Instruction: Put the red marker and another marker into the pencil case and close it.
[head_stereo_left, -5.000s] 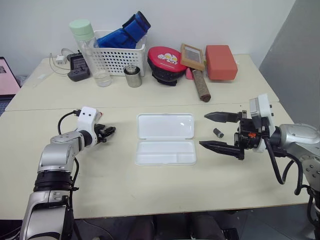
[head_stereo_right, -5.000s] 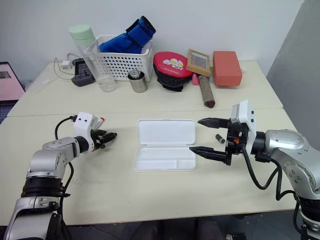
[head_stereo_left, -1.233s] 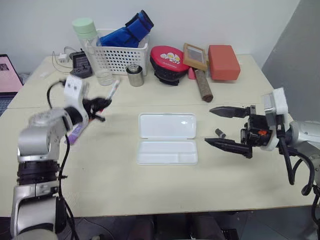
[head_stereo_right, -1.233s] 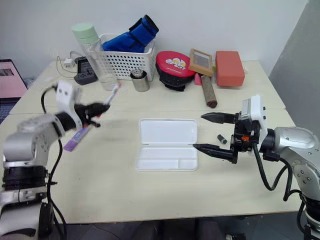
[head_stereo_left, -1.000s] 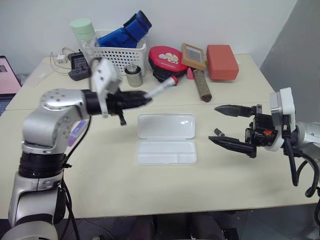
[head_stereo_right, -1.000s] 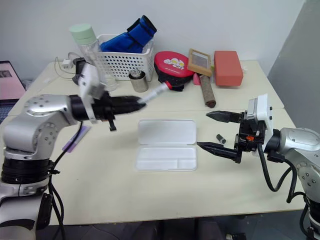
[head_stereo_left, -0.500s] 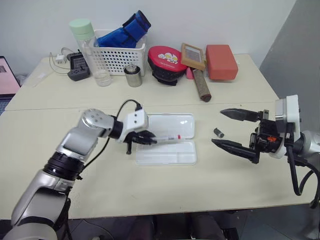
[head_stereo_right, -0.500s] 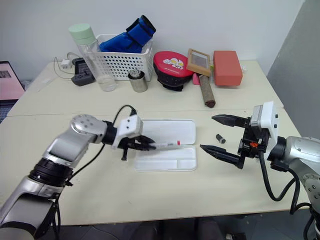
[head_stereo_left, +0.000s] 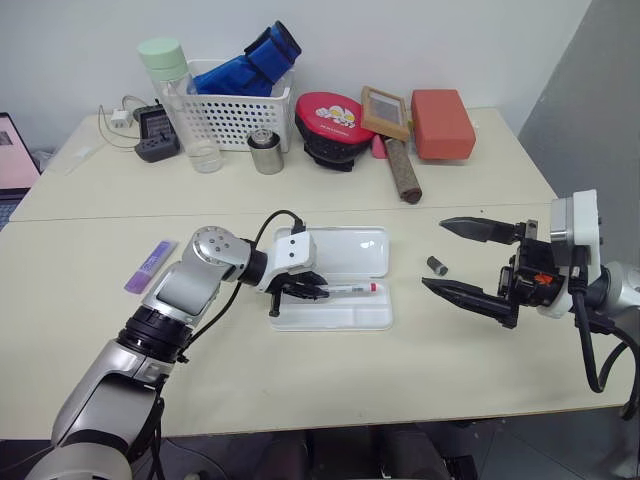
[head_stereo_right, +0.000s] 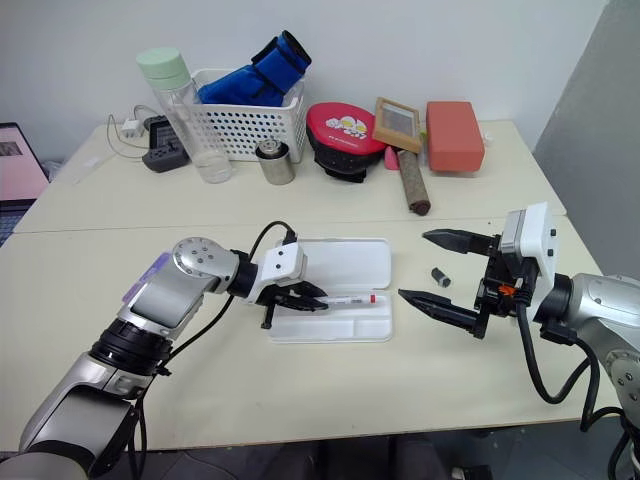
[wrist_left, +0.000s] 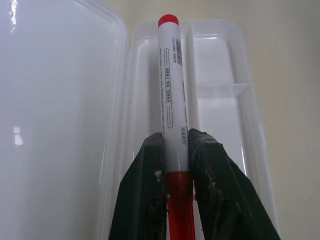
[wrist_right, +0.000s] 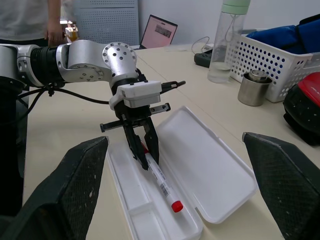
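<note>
Claw (wrist_left: 175, 145) (left) gripping red marker (wrist_left: 171, 85), over pencil case (wrist_left: 65, 100)

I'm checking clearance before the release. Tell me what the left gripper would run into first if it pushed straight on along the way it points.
Probably the pencil case: the left gripper, shut on the red marker, slants down along the tray's long compartment, so the marker's tip would likely meet the tray floor or end wall first.

We see a white-barrelled red marker (wrist_left: 171, 90) with black print, a barcode and red ends, pinched between the black fingers of our left gripper (wrist_left: 176, 145). Beneath it lies the plain white pencil case (head_stereo_left: 350, 250). Well behind that gripper rests a lilac-purple marker (head_stereo_left: 150, 266). Ahead of our black-fingered right gripper (head_stereo_left: 470, 262) sits a white lattice basket (head_stereo_left: 238, 118) holding something blue
</note>
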